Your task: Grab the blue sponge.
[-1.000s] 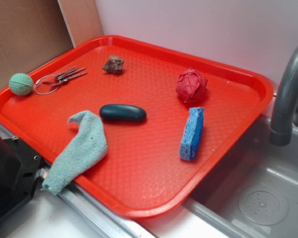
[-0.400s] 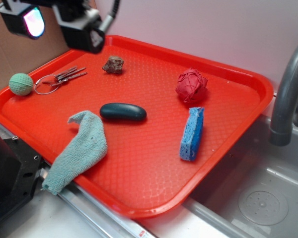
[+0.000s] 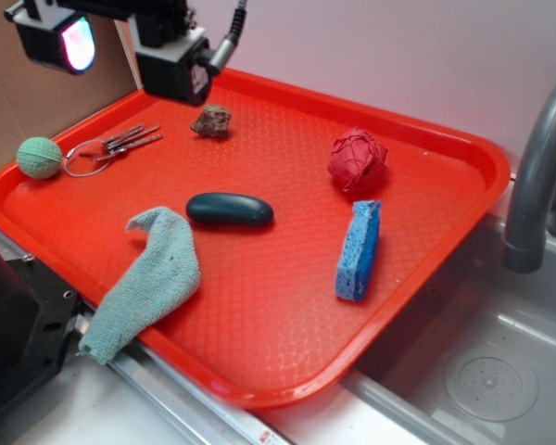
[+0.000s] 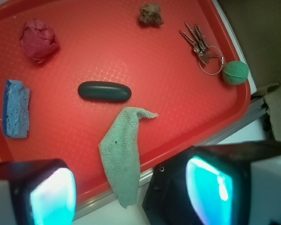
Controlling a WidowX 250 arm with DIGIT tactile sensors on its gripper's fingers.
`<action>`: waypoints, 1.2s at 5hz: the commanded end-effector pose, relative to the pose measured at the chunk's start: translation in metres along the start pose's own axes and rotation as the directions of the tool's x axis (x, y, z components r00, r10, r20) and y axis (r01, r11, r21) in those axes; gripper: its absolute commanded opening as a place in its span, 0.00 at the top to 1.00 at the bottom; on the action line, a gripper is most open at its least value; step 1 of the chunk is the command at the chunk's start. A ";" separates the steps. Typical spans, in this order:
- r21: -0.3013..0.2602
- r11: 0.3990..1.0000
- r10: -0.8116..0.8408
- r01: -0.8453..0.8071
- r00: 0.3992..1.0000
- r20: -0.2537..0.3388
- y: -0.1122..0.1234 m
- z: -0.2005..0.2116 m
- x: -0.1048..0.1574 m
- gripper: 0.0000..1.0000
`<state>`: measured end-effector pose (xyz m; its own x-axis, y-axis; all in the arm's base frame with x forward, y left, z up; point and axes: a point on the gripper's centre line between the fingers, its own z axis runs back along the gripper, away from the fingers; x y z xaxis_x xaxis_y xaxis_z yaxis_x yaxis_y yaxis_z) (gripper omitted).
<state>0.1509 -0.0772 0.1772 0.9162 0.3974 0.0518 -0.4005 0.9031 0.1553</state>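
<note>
Blue sponge [image 3: 358, 250] lies on red tray [image 3: 259, 362] (near crumpled red ball [image 3: 358, 161]); gripper [image 4: 131, 187] fingers are open.

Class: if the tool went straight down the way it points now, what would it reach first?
Probably the cloth at the near rim of the tray, though depth is unclear. The blue sponge lies well off to one side.

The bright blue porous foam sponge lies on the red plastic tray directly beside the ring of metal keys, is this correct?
Not the keys. The exterior view shows the bright blue porous foam sponge on the red plastic tray directly beside the crumpled red ball; the keys lie at the opposite side.
</note>
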 end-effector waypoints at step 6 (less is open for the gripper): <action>-0.167 0.985 -0.061 0.044 0.994 -0.094 -0.104 -0.150 0.039 0.00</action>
<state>0.2340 -0.1327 0.0191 0.9327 0.3581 -0.0436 -0.3592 0.9331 -0.0187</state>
